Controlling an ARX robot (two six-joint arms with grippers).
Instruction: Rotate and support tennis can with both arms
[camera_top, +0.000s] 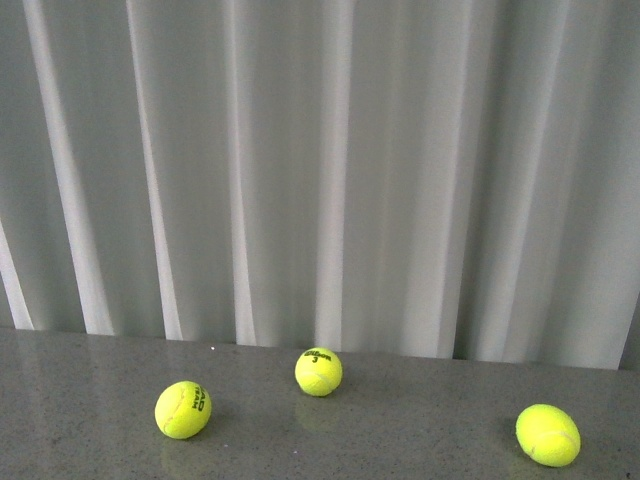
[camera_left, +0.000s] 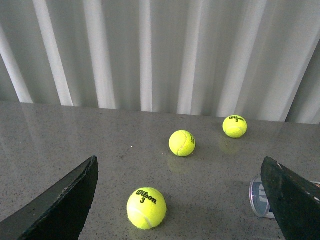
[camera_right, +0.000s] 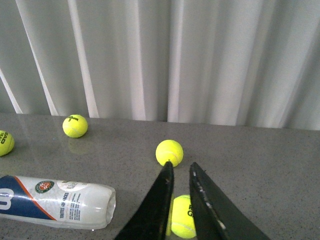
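Right wrist view: the right fingers stand nearly closed, with only a thin slit between them, holding nothing. A yellow ball lies under them, and a second ball sits just past their tips. The tennis can lies on its side on the grey counter, off to one side of these fingers and apart from them. Left wrist view: the left fingers are spread wide and empty, with a Wilson ball on the counter between them. One end of the tennis can peeks out just beside one finger, partly hidden by it. A white curtain hangs behind the counter.
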